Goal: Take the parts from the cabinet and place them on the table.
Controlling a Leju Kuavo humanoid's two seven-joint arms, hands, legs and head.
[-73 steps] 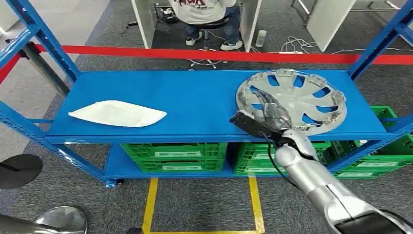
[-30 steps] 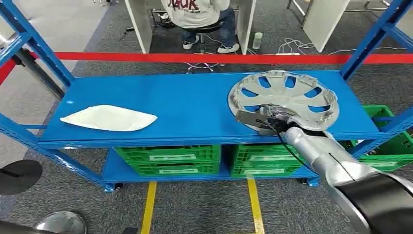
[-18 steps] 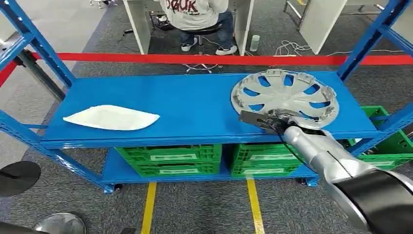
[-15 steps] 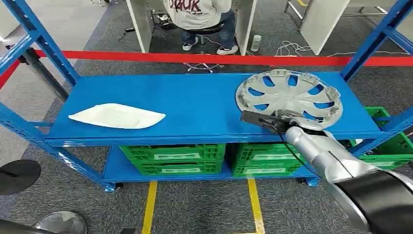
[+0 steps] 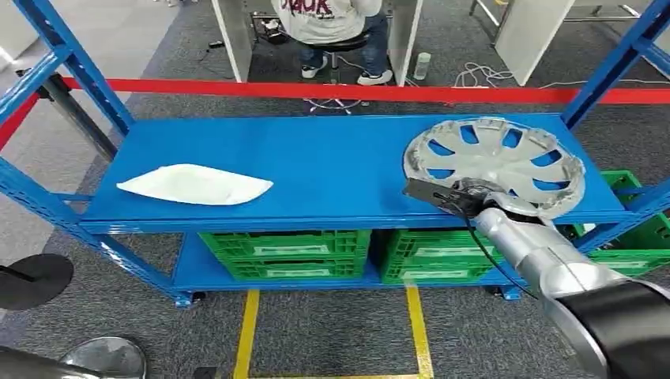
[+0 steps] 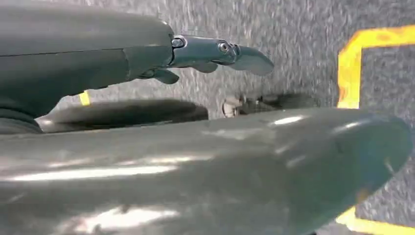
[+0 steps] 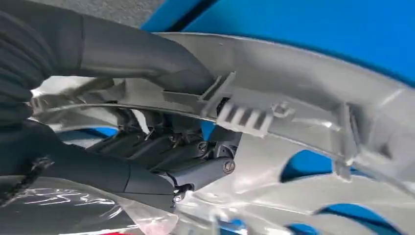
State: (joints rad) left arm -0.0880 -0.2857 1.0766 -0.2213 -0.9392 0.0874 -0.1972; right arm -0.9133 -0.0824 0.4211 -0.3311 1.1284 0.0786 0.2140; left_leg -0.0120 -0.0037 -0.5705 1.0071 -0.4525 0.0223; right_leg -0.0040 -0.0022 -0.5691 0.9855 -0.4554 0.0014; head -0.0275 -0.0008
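Shelf (image 5: 316,170) of the blue cabinet carries the grey wheel cover (image 5: 506,158) at your right end and a white part (image 5: 193,184) at the left. Right hand (image 5: 466,195) grasps the cover's near rim; left hand (image 6: 215,51) hangs released over the floor

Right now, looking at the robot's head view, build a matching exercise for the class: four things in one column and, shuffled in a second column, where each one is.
Things:
1. silver wheel cover
2. white part
3. green crates
4. red tape

Places:
A. lower shelf of the cabinet
B. left side of the top shelf
C. stretched across behind the cabinet
D. right side of the top shelf, gripped at its near rim by the right hand

Pairs: 1-D, 2-B, 3-A, 4-C
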